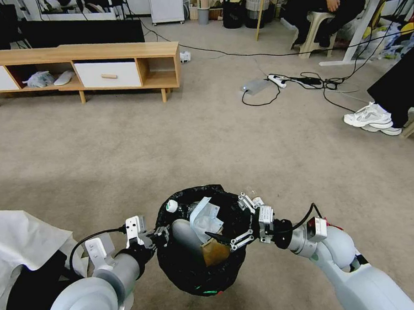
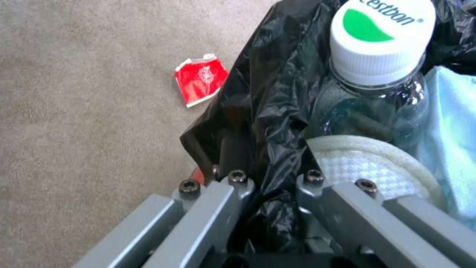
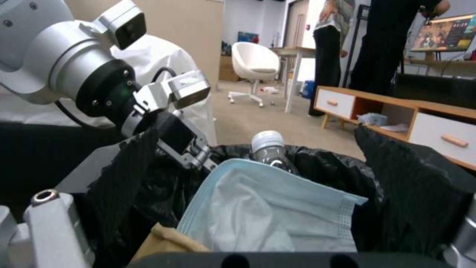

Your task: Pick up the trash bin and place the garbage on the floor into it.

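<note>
Left tool [image 1: 161, 234] pinches trash bin [image 1: 200, 269] rim; right tool [image 1: 237, 222] gapes above it.

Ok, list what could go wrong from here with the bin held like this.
1. The left pincer pinches the trash bin by its thin bag-lined rim at one side; it could tilt or slip.
2. The bottle and face mask sit high, near the rim, and could spill.
3. The red carton lies on the floor beside the bin and could get missed.
</note>
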You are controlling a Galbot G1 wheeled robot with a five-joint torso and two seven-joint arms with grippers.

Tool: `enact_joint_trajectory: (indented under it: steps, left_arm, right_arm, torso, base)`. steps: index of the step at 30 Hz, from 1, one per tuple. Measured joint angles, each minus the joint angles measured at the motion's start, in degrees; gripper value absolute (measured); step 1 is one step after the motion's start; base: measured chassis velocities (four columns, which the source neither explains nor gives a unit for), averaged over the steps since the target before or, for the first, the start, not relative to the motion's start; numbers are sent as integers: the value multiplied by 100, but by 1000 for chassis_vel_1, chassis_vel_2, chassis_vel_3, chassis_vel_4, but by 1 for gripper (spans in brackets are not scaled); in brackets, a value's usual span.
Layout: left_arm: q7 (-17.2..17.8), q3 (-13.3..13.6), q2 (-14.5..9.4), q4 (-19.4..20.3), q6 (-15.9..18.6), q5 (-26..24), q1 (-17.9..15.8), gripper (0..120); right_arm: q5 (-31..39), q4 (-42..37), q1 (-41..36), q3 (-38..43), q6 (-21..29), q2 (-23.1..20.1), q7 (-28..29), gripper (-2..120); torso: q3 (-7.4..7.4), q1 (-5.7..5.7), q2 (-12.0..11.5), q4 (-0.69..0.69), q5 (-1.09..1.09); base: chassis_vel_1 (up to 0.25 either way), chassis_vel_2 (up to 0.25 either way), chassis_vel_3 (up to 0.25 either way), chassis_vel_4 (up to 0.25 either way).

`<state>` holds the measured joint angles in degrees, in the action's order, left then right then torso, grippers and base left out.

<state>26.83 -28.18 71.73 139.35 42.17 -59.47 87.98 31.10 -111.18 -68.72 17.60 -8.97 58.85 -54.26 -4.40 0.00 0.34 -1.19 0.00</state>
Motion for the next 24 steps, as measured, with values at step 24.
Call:
enact_joint_trajectory:
  steps: [24]
  left_arm:
    - [222, -1047, 232, -118, -127, -280, -228, 3]
  right_arm:
    - [-405, -1020, -1112, 1688, 856, 403, 5740, 100]
  torso:
    - [0, 0, 0, 0, 0]
  base:
    - [0, 0, 0, 0]
